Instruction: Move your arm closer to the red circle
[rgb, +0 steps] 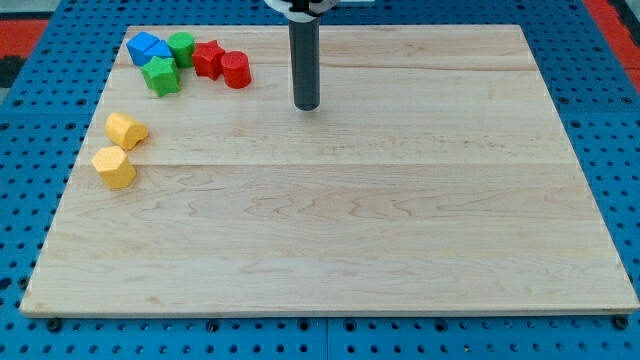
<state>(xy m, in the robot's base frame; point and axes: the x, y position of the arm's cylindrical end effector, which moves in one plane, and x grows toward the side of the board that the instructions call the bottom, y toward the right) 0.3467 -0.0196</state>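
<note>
Rod: upright, dark, coming down from the view's top; white fitting at its upper end, cut off by the frame.
My tip (306, 106): resting on the bench (330, 230), near the bench's top edge, a little left of centre.
Fingers: none on this rod, so no apart or together to tell.
Red circle (236, 70): to the view's left of my tip and slightly higher; near, not touching, bare wood between.
Red star (208, 58): just left of the red circle, touching or nearly so.
Green blocks: one (181, 46) beyond the red star, another (161, 76) below it, farther left of my tip.
Blue blocks (149, 48): two, leftmost of the cluster, against the green ones.
Yellow blocks: two, (126, 130) and (114, 167), well apart from my tip, at lower left near the bench's left edge.
In the way: nothing between my tip and the red circle.
</note>
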